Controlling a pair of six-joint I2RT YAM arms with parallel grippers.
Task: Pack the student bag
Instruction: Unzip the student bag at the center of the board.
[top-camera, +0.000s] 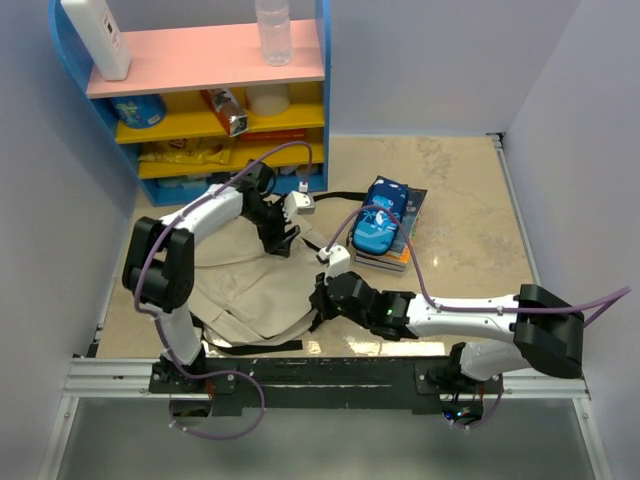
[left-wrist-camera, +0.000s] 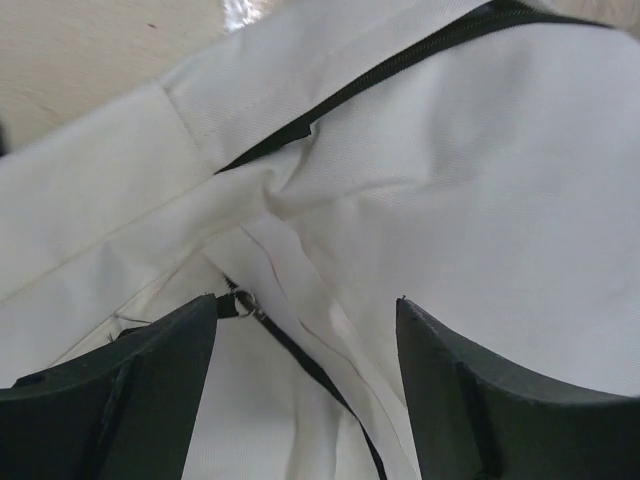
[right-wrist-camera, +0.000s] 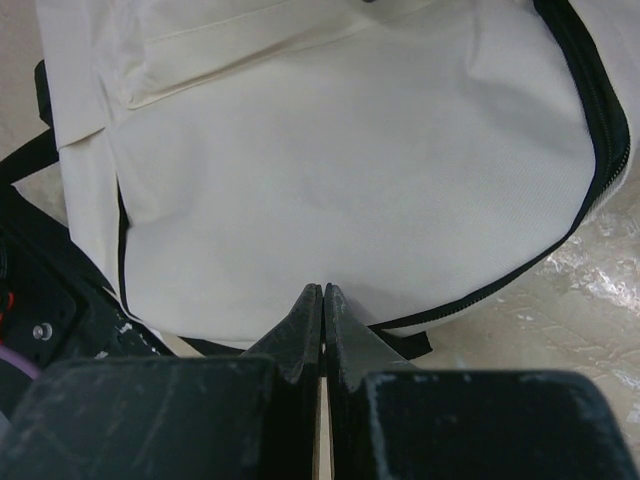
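Canvas fills most of what we see: the student bag (top-camera: 240, 290) lies flat and crumpled on the table (top-camera: 470, 200), at about 8 o'clock from the table's middle, its black straps trailing toward the near rail. We find the left gripper (top-camera: 280, 236) over the bag's 1 o'clock corner. In the left wrist view its fingers (left-wrist-camera: 140, 390) stand wide apart with nothing between them, above cream fabric crossed by a black zip (left-wrist-camera: 400, 62). The right gripper (top-camera: 321, 298) sits at the bag's 3 o'clock edge, its fingers (right-wrist-camera: 300, 330) pressed tightly together, and we see nothing clamped in them. A blue pouch (top-camera: 380, 222) rests on books (top-camera: 388, 262) at 2 o'clock from the bag
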